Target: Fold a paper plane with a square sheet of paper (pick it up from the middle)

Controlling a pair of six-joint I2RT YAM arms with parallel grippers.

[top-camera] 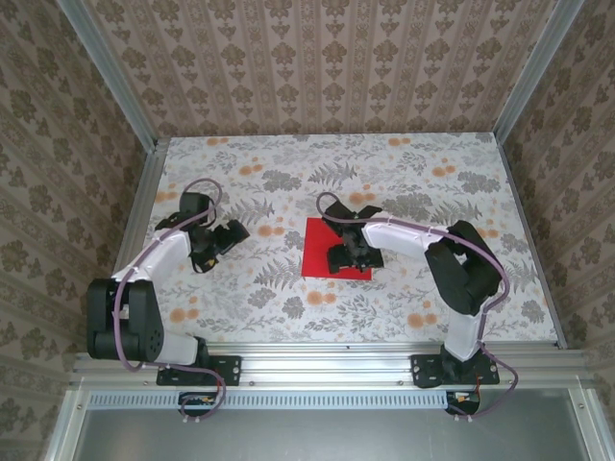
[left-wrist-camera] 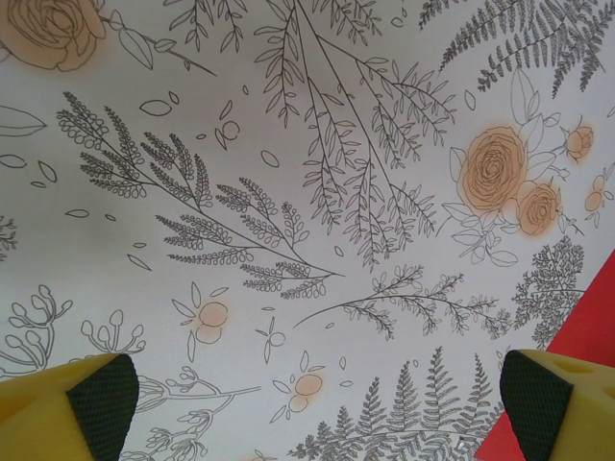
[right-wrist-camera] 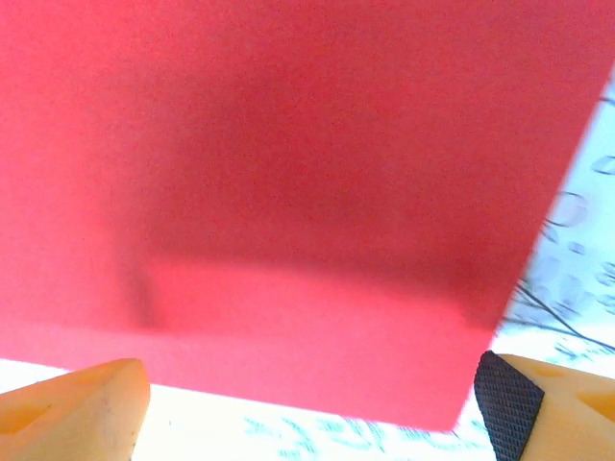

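Flat bright red square sheet of paper (top-camera: 315,252) lies mid-table, uncreased as far as the blurred right wrist view lets me judge. Right gripper (top-camera: 348,255) hovers directly over it, jaws spread, holding nothing. Left gripper (top-camera: 221,240) sits well apart to the sheet's left, jaws wide, empty. Right arm is nearer, with the sheet straight below.

We show the left arm (top-camera: 159,257) and right arm (top-camera: 408,233): white links, black joints, looping purple cables (top-camera: 204,181), black base plates (top-camera: 197,370); yellow fingers (left-wrist-camera: 38,413) bear dark knurled pads (left-wrist-camera: 101,403).
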